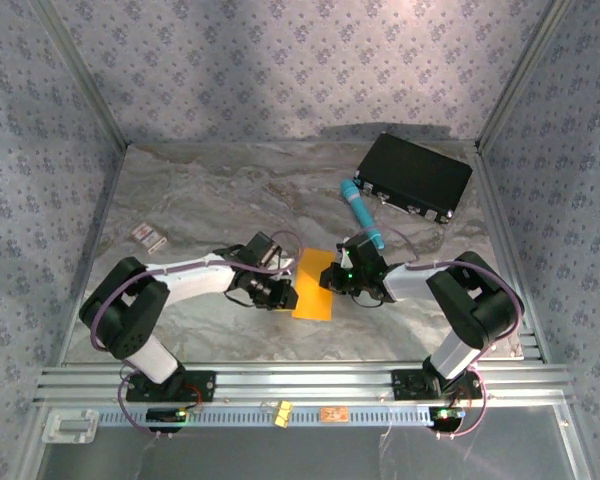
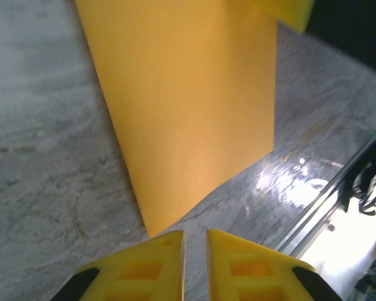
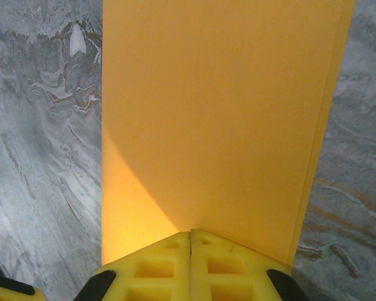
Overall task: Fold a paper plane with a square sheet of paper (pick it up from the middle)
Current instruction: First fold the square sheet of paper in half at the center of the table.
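Resting the right gripper (image 3: 191, 235), clamped shut, on one edge of the folded square sheet of paper (image 1: 315, 285) lying flat on the marble table (image 1: 200, 200); hovering the left gripper (image 2: 194, 237), barely parted and empty, beside its corner. Risking a skewed crease through slipping on that slick top.

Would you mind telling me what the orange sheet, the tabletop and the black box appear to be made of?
Orange sheet: thin matte paper, judging by its crisp edges and doubled layer along one side. Tabletop: grey veined stone or a printed laminate, glossy, since it mirrors bright light. Black box: probably matte plastic or metal; too small to tell.
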`<state>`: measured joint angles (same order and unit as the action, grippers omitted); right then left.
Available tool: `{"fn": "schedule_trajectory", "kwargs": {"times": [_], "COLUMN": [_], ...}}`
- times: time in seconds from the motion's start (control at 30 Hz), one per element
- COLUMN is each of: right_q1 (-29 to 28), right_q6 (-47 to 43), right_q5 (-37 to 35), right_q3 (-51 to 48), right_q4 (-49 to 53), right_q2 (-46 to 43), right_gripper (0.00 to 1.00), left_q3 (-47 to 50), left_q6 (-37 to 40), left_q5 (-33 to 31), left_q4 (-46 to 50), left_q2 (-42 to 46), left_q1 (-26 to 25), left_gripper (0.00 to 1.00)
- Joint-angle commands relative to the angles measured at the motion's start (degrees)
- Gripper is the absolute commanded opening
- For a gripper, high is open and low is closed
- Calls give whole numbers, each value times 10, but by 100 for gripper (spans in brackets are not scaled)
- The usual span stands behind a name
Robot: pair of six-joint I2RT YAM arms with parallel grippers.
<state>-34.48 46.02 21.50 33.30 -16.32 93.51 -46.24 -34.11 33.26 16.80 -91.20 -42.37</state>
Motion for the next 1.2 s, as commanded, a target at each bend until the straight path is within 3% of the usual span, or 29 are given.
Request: {"fn": "schedule_trajectory", "kwargs": {"times": [0.0,0.23,0.43,0.83,1.0,1.17], "right_q1": [3,3,5,8,7,7], "right_q6": [-12,-13,-20,-38,-117,-215], "right_q5": [-37,-40,-41,-34,-11,20], "right_q3": [-21,-21,-19,-11,24,103], "right_q4": [115,117,122,131,162,239], "right_q2": [19,19,21,20,22,39], "right_gripper": [0,0,0,0,0,0], "left_q3": [-25,-30,1,59,42,33], "left_q6": [-27,-13,9,-10,-24,-59], "left_q5": [34,69,52,41,-19,-25], "left_q4": [-38,-47,-13,5,34,6], "left_q2": [-19,-75,-79,3,79,91], "left_q1": [6,2,1,-10,3,63], "left_gripper": [17,17,17,17,18,17]}}
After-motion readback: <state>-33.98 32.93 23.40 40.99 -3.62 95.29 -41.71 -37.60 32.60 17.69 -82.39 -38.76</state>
